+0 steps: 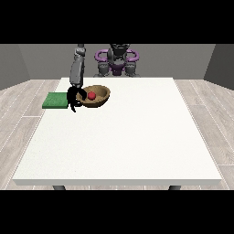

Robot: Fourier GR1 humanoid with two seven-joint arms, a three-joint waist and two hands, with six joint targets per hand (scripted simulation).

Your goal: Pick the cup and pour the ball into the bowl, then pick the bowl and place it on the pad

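The near half of the white table [123, 146] is bare out to its front edge, giving wide room. Farther back, towards the view's left, a brown bowl [98, 96] holds a red ball [92, 95]. The hand at the view's left [73, 98] reaches down from a nearly vertical forearm, its fingers curled round the bowl's left rim. Just beside it, a green pad [55, 100] lies at the table's left edge. The other hand is not visible.

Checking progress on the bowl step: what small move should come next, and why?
Probably carry the bowl sideways toward the green pad. The red ball already lies inside it, the hand at the view's left is at its rim, and the pad sits just beside.
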